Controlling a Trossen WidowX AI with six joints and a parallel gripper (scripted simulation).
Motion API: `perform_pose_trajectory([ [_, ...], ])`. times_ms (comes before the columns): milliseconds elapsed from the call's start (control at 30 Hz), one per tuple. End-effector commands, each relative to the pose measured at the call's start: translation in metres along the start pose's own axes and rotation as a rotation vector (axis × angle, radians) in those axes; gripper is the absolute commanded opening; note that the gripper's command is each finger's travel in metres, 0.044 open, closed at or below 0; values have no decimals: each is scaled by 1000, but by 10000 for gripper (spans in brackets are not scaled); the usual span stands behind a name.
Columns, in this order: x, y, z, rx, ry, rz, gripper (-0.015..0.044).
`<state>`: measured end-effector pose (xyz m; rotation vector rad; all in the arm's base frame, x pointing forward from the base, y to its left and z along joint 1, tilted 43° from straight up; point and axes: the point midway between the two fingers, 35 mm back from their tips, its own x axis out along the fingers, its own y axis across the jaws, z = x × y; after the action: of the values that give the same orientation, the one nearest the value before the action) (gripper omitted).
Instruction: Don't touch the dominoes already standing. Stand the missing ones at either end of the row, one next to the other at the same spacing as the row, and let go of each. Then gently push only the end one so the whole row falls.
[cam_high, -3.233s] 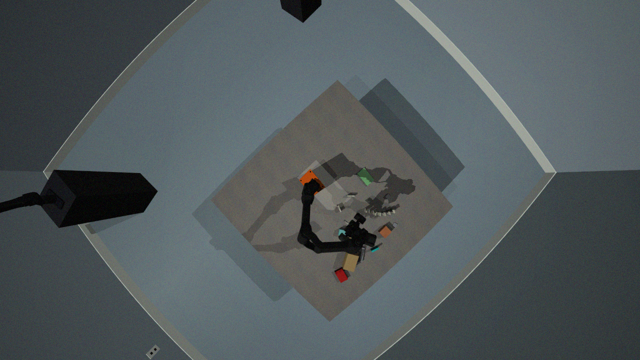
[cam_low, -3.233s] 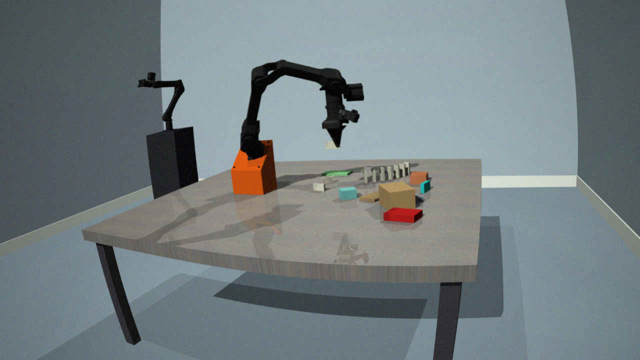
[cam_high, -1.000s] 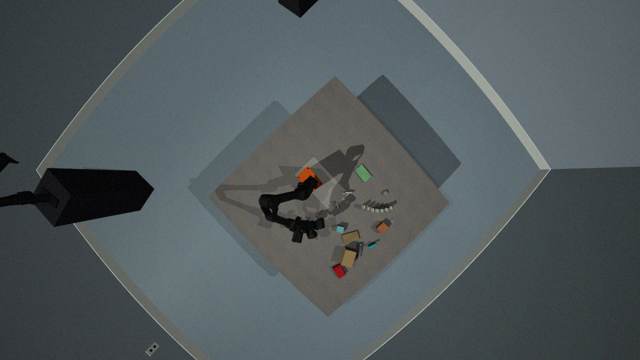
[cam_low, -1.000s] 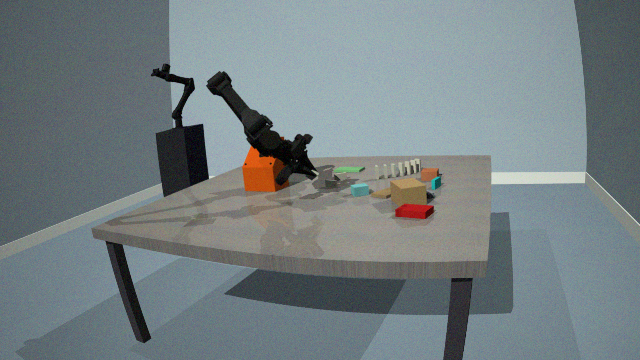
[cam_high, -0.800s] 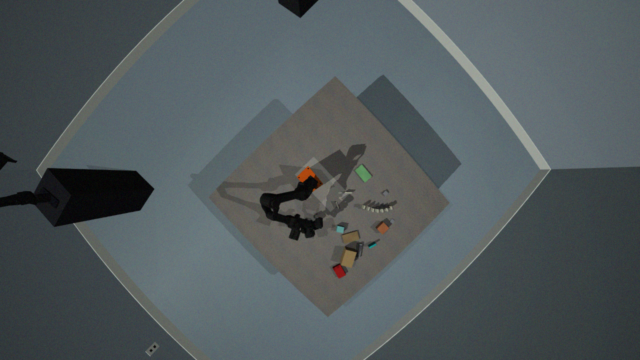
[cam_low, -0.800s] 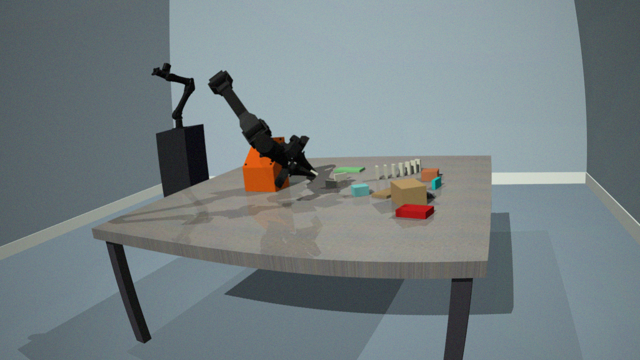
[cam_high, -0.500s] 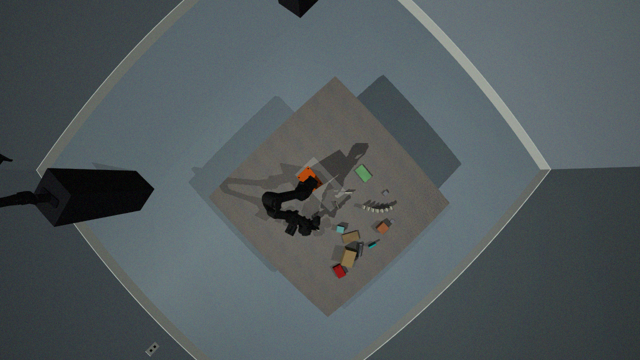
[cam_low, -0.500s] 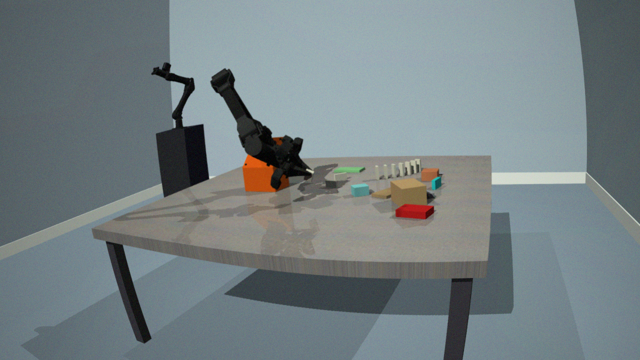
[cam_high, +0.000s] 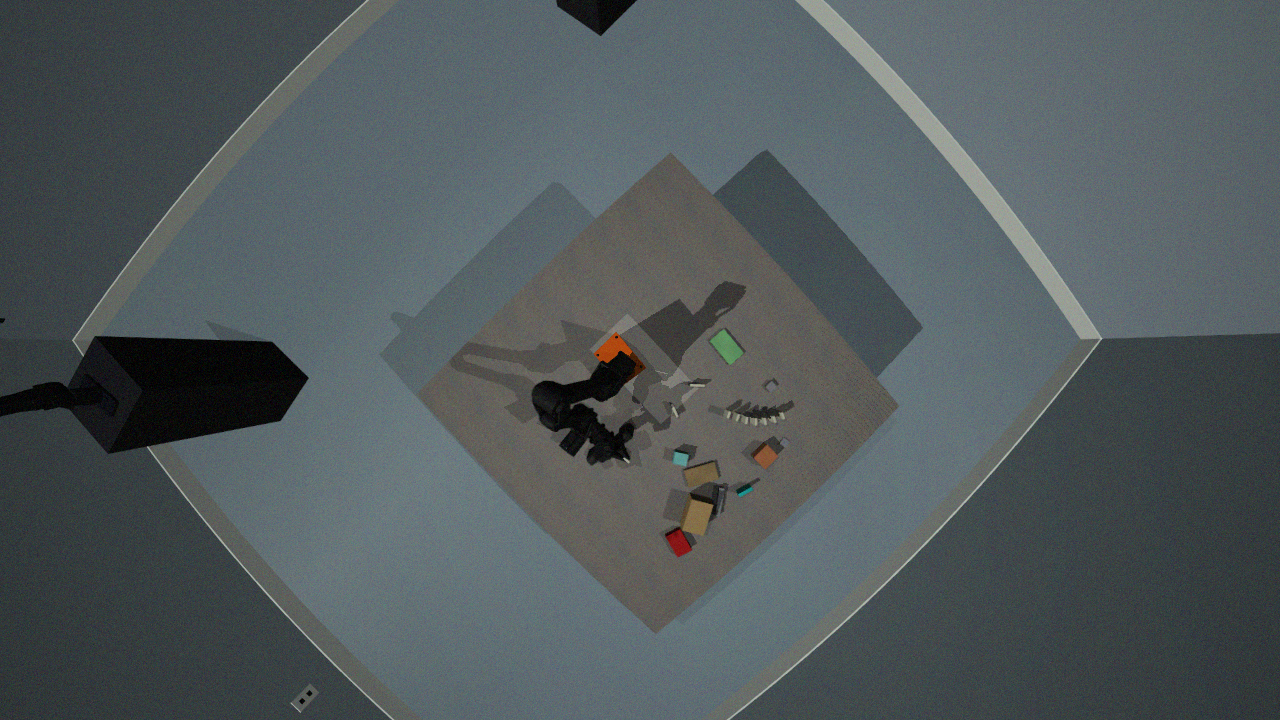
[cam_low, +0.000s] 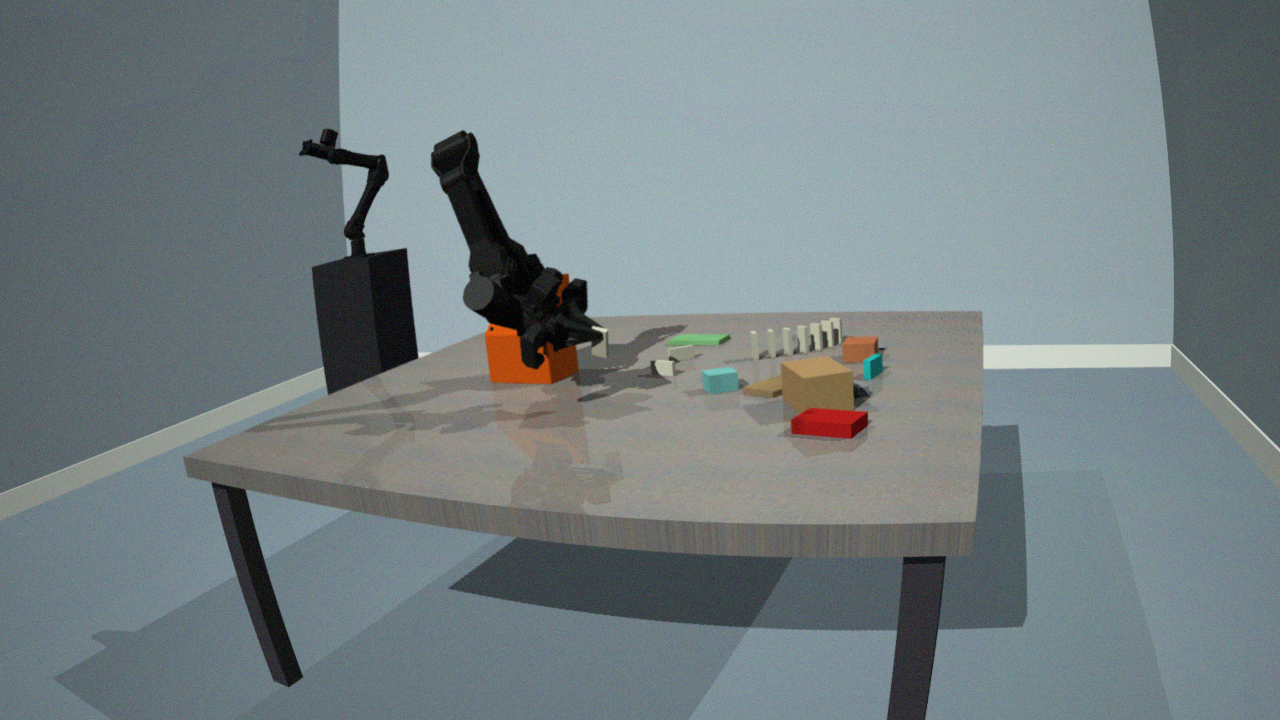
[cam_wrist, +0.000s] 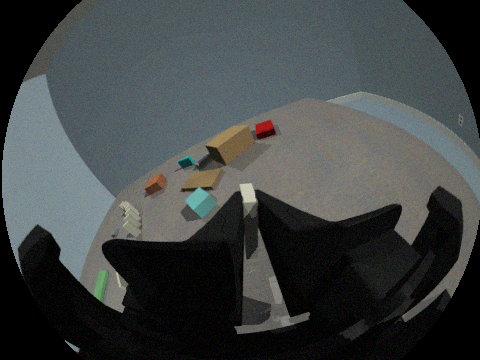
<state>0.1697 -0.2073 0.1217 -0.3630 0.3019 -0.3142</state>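
My gripper (cam_high: 624, 454) (cam_low: 598, 334) (cam_wrist: 246, 196) is shut on a cream domino (cam_low: 600, 343) (cam_wrist: 248, 193) and holds it above the table, left of the row. The domino sticks out past the fingertips. A curved row of several cream dominoes (cam_high: 756, 417) (cam_low: 801, 339) (cam_wrist: 132, 220) stands at the right. Two loose dominoes lie between the arm and the row: one domino (cam_high: 674, 411) (cam_low: 664, 368) nearer the teal block, and one domino (cam_high: 697, 384) (cam_low: 681, 352) nearer the green block. In the wrist view my left finger partly hides a loose domino (cam_wrist: 121, 281).
A teal block (cam_high: 681, 458) (cam_low: 719, 380) (cam_wrist: 201, 202), a flat tan block (cam_high: 701, 473) (cam_wrist: 202, 179), a larger tan block (cam_high: 697, 515) (cam_low: 817, 386) and a red block (cam_high: 678, 541) (cam_low: 828, 422) are in front. A green block (cam_high: 726, 346) (cam_low: 699, 340) lies behind; an orange-brown block (cam_high: 765, 455) is near the row.
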Motion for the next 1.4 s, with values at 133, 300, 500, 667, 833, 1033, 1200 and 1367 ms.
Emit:
perform_pose_trajectory([
  [133, -21, 8, 9, -166, -127, -10, 22],
  [300, -34, 17, 13, -278, -191, -13, 22],
  [500, -42, 24, 15, -358, -230, -13, 22],
  [667, -42, 24, 15, -358, -230, -13, 22],
  [833, -42, 24, 15, -358, -230, -13, 22],
  [1033, -42, 24, 15, -358, -230, -13, 22],
  [1200, -42, 23, 15, -358, -230, -12, 22],
  [1367, -40, 17, 11, -356, -230, -10, 22],
])
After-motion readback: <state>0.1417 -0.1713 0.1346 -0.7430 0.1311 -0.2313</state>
